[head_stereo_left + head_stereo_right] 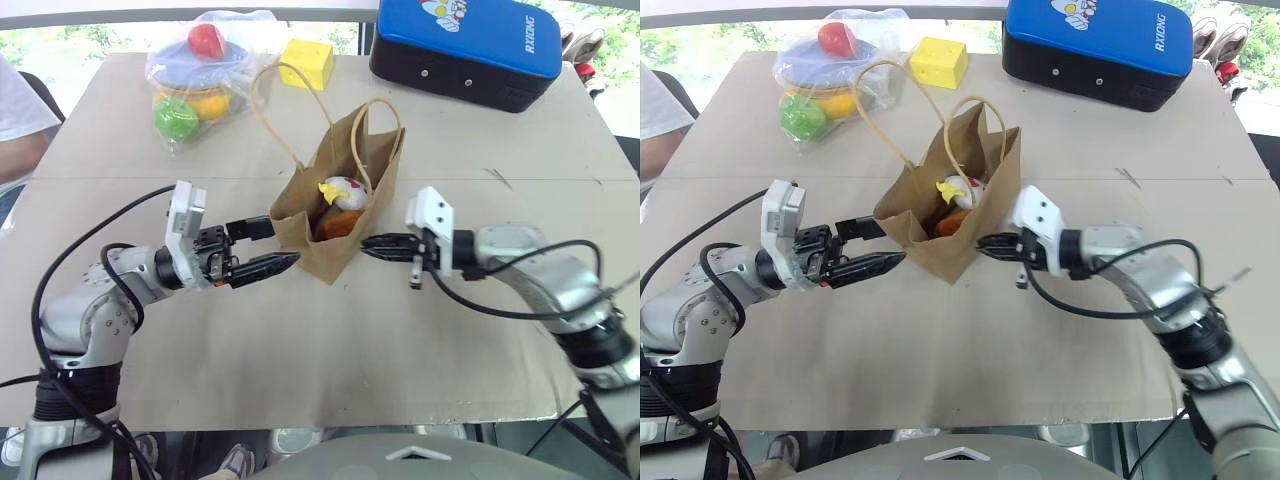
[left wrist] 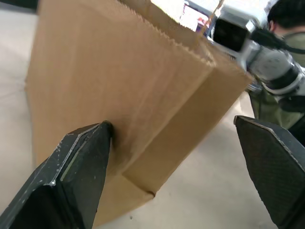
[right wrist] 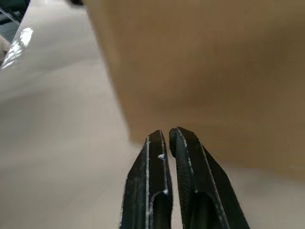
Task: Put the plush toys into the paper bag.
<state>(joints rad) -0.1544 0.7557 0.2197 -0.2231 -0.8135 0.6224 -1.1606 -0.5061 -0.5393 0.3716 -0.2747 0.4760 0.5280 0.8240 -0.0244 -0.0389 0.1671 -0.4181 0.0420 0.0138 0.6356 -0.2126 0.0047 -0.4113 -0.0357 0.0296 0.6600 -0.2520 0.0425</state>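
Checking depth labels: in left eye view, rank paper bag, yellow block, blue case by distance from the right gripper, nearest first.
From the right gripper:
1. Paper bag: right beside its shut jaws, centre of the table.
2. Yellow block: far side of the table, beyond the bag.
3. Blue case: far edge, toward the robot's right. Close to the block's distance; this order is not firm.

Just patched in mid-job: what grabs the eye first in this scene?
The brown paper bag stands open mid-table with the white chicken and an orange-brown toy inside. The left gripper is open against its left side; the right gripper, shut, points at its right side.
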